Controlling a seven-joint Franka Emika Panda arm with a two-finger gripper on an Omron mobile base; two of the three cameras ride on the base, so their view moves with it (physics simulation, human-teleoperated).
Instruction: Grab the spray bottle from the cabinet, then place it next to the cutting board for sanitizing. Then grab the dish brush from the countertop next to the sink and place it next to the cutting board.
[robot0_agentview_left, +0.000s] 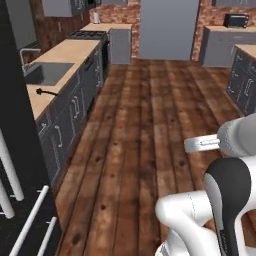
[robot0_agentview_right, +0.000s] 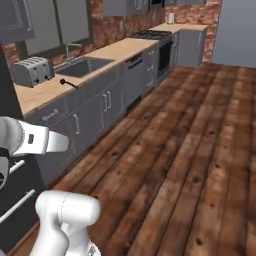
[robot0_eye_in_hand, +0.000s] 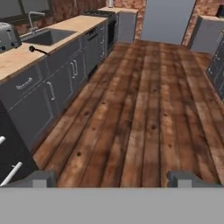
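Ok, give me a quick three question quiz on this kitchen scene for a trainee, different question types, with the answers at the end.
1. True or false: the dish brush lies on the countertop between the sink and the toaster.
2. Multiple choice: the end effector is A) shut on the brush, B) open and holding nothing, C) shut on a bottle.
3. Fill in: in the hand view, the end effector points out over the wooden ____.

Key
1. True
2. B
3. floor
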